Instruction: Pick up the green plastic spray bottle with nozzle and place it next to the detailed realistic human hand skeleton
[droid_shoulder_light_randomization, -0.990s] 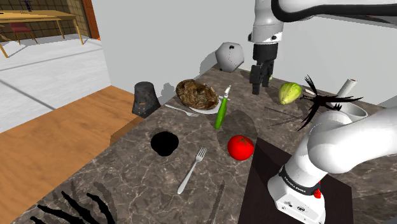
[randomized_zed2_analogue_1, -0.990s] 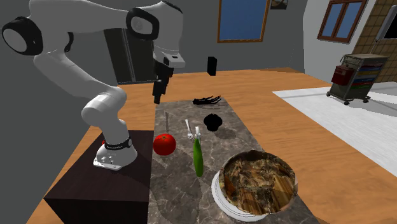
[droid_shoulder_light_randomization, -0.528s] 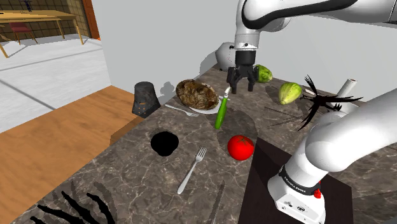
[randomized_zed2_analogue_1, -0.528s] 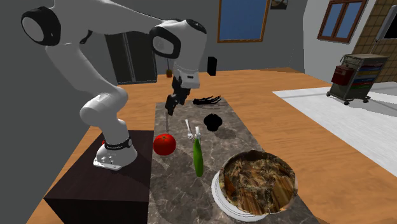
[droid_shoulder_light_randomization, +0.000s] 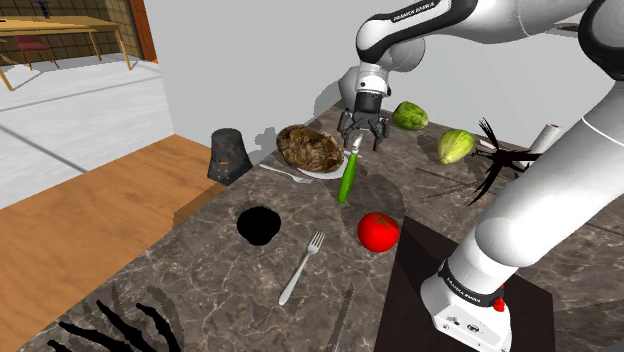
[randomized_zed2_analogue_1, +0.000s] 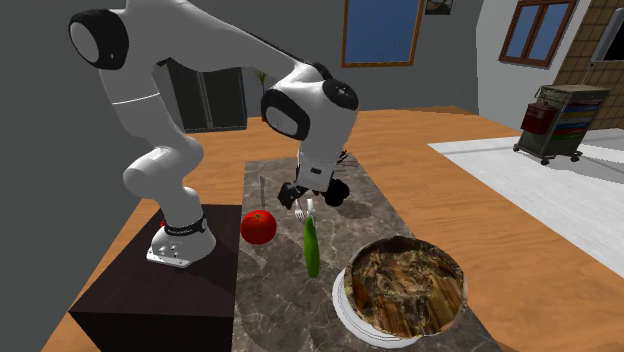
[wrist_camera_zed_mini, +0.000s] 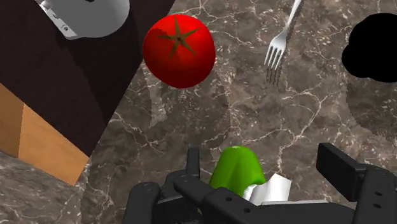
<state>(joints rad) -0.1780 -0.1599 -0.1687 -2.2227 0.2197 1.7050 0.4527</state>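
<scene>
The green spray bottle (droid_shoulder_light_randomization: 347, 180) stands upright on the marble counter, its white nozzle (droid_shoulder_light_randomization: 356, 146) on top, just beside the plate of brown food. My gripper (droid_shoulder_light_randomization: 362, 138) hangs open right above the nozzle, its fingers straddling it without touching. The wrist view looks down on the bottle's green shoulder (wrist_camera_zed_mini: 236, 168) and white nozzle (wrist_camera_zed_mini: 273, 189) between the spread fingers of the gripper (wrist_camera_zed_mini: 267, 168). From the second exterior view the gripper (randomized_zed2_analogue_1: 311, 194) sits over the bottle (randomized_zed2_analogue_1: 311, 246). A black finger-like hand skeleton (droid_shoulder_light_randomization: 115, 325) lies at the counter's near end in the shoulder view (randomized_zed2_analogue_1: 325, 157).
A red tomato (droid_shoulder_light_randomization: 378, 231), a fork (droid_shoulder_light_randomization: 303, 266), a knife (droid_shoulder_light_randomization: 340, 318) and a black blob (droid_shoulder_light_randomization: 259, 224) lie on the counter. The plate of brown food (droid_shoulder_light_randomization: 310, 150), a dark cup (droid_shoulder_light_randomization: 228, 155), two green fruits (droid_shoulder_light_randomization: 455, 146) and a black spiky thing (droid_shoulder_light_randomization: 500, 160) stand around.
My gripper has travelled toward the shoulder view's left and come down, from beside the green fruits to right over the bottle's nozzle. The bottle has not moved.
</scene>
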